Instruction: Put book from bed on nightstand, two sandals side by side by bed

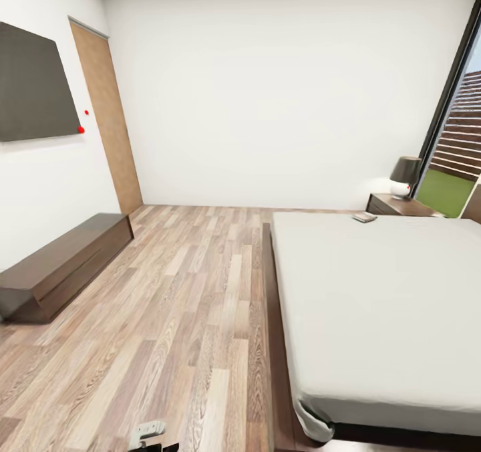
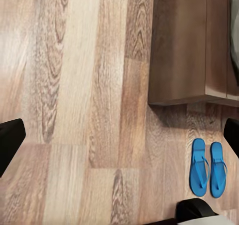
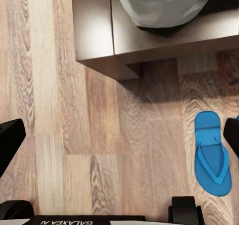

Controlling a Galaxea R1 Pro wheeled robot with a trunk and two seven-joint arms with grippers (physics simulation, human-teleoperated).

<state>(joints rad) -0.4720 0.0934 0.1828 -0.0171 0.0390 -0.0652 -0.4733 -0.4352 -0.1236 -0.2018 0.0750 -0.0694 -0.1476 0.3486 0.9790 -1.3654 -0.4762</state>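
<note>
Book (image 1: pixel 365 217) on bed (image 1: pixel 374 291); sandals (image 2: pixel 208 167) paired on floor (image 2: pixel 89 135)

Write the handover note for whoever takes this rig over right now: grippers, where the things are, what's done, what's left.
Left gripper: open, empty, over bare floor.
Right gripper: open, empty, over floor by the bed frame's corner.
Book: lying on the bed at its far end, just short of the nightstand with the lamp.
Sandals: both on the floor, side by side, close to the corner of the bed frame.
Done: the sandals look placed as asked.
Left: drive to the far end of the bed, pick up the book, set it on the nightstand.
</note>
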